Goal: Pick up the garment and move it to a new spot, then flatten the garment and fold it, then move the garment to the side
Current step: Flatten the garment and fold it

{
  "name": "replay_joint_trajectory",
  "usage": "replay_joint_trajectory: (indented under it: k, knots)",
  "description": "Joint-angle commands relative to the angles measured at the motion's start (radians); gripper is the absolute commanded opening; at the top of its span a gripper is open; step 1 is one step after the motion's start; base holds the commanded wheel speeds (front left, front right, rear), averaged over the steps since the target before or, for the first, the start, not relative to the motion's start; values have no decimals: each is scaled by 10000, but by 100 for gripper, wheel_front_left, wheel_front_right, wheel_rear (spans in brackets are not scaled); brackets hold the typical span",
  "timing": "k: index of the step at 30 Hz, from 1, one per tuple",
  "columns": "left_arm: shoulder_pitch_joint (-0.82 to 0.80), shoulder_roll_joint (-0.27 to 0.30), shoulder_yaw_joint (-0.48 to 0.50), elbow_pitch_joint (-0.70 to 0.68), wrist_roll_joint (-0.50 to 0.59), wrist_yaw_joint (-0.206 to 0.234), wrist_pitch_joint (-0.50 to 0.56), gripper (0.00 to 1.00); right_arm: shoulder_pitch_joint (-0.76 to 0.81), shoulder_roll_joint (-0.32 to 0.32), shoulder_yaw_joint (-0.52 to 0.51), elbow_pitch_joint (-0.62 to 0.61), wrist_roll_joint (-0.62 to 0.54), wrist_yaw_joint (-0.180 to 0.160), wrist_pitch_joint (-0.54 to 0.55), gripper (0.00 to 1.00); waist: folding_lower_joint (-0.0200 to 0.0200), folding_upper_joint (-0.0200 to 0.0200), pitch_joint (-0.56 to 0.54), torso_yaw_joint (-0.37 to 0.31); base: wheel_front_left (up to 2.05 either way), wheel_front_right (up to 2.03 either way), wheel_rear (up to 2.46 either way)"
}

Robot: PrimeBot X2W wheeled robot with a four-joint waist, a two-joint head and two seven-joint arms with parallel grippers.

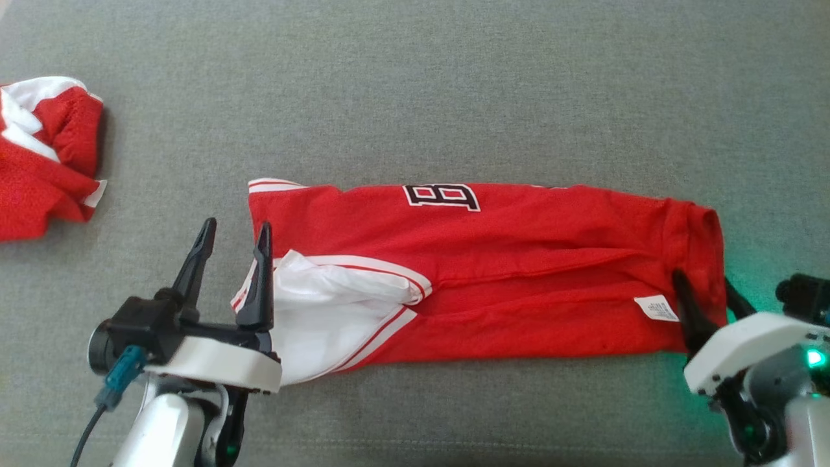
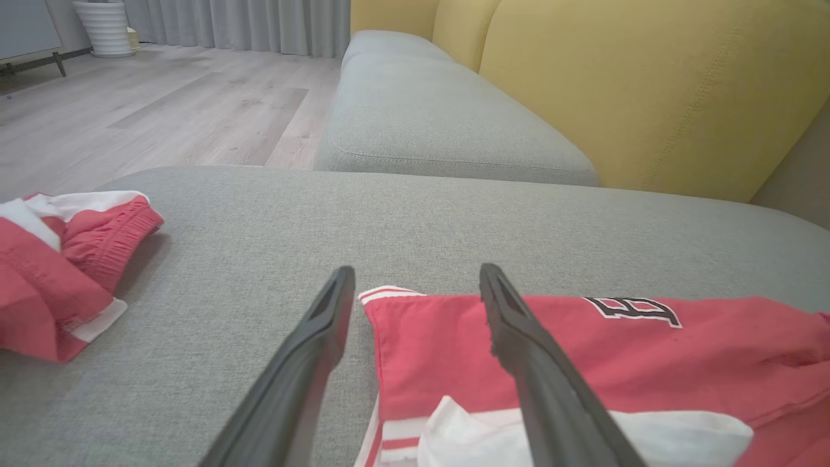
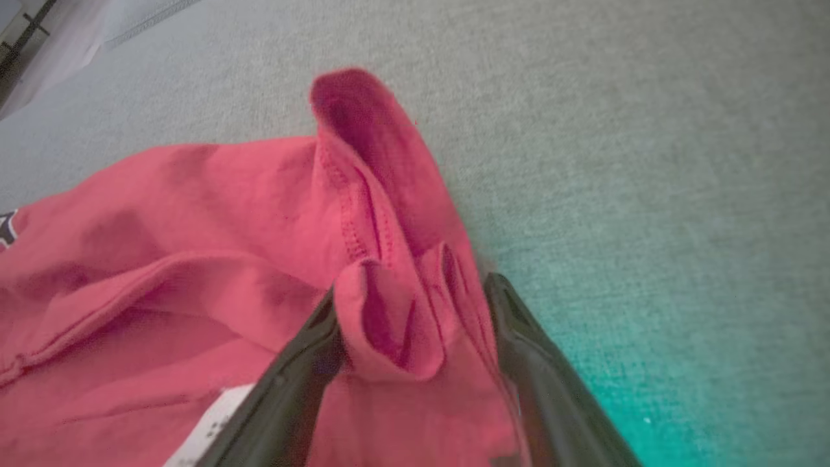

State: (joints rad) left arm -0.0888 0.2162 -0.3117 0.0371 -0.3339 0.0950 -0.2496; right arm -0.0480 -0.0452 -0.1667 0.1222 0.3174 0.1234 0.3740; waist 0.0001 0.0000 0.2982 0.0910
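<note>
Garment (image 1: 519, 259), a long red strip, lies across the grey cushion (image 1: 454, 97), my left gripper (image 1: 237, 224) spread wide at its left end, my right gripper (image 1: 703, 279) wide astride its bunched right end.

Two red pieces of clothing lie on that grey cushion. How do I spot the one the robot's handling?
On the wide grey cushion, look to the middle, not the left edge. The garment lies there stretched into a long red strip. Unlike the crumpled red-and-white heap, it bears a black-and-white emblem.
</note>
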Motion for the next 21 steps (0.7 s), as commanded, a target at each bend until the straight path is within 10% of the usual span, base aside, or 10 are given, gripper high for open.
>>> replay_joint_trajectory:
  k: [1,4,7,21]
  knots:
    - [-400,82,456,-242,158,-85,-122,100,421,-51,303,-386,76,73,391,100,-1,0,12,-25,0,0,0]
    - [-400,53,530,-222,202,-118,-122,100,583,-51,308,-570,99,73,605,100,-1,0,31,-67,0,0,0]
    - [-418,-4,620,-195,245,-195,-122,100,644,-51,275,-756,169,73,740,0,-1,0,52,-115,0,0,0]
    - [-368,-248,932,-33,463,-426,-122,100,9,-51,-837,-1117,22,73,440,0,-1,0,-226,-150,0,0,0]
